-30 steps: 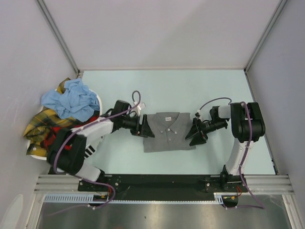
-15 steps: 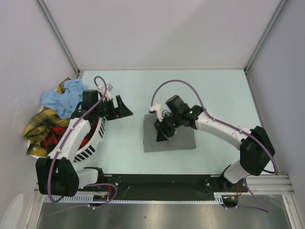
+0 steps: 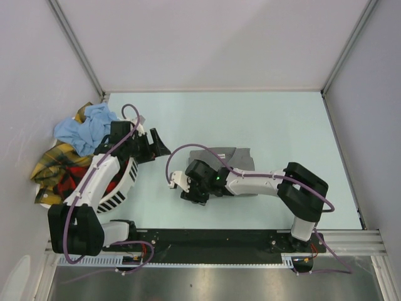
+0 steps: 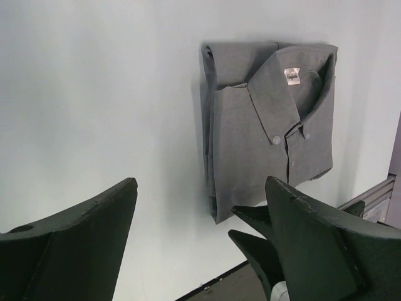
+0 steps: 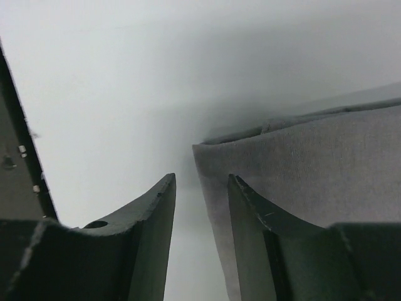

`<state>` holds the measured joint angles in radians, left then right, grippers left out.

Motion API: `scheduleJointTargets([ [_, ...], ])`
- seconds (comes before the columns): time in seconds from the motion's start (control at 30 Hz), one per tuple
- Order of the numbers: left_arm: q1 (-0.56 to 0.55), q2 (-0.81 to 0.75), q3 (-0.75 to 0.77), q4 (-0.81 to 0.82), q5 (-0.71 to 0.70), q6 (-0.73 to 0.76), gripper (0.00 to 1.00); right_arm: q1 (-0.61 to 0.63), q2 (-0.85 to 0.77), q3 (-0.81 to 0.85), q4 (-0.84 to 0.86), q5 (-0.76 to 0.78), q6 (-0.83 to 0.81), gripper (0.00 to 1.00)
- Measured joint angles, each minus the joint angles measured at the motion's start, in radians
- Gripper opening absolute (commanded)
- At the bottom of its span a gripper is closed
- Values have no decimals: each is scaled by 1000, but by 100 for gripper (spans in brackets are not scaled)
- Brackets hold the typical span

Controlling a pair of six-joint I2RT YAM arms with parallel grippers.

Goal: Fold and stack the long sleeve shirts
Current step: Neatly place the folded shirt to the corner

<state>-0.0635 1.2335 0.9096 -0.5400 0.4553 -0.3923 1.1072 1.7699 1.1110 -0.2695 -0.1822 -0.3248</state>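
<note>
Small white tag (image 4: 292,75) inside the collar of the grey shirt (image 3: 241,160), print too small to read. Folded flat at the middle of the table (image 3: 282,119). Right gripper (image 3: 191,194) at its near left corner, jaws only narrowly apart, cloth edge between the fingers, not yet gripped. Left gripper (image 3: 161,143) spread wide, empty, near the white basket (image 3: 122,188) and the pile of other shirts (image 3: 88,132).

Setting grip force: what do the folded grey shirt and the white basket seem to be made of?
Grey shirt: woven cloth, perhaps cotton or a blend, with a matte finish; it shows soft folds, a stitched collar and buttons. Basket: probably moulded plastic, smooth and white, with evenly cut slots.
</note>
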Motion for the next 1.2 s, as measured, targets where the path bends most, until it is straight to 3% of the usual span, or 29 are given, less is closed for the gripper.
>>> scheduleJointTargets([
  [0.13,-6,8,-21,16,5,-18,87,12,22,-23,48,30,-10,38],
  [0.17,-7,13,-26,21,10,-19,87,14,30,-25,63,38,-10,28],
  [0.23,-8,22,-30,34,15,-23,86,16,45,-29,89,51,-12,19],
  [0.27,-8,25,-34,40,21,-26,86,16,50,-31,99,58,-12,5],
  [0.3,-8,29,-41,50,29,-27,86,15,54,-34,109,63,-11,0],
  [0.7,-56,130,-163,74,106,-99,94,-85,-72,-51,126,-8,28,0],
  [0.9,-111,172,-202,179,169,-205,99,-146,-110,-51,142,-74,45,0],
  [1.2,-178,262,-225,362,213,-359,99,-139,-111,-51,140,-122,61,0],
])
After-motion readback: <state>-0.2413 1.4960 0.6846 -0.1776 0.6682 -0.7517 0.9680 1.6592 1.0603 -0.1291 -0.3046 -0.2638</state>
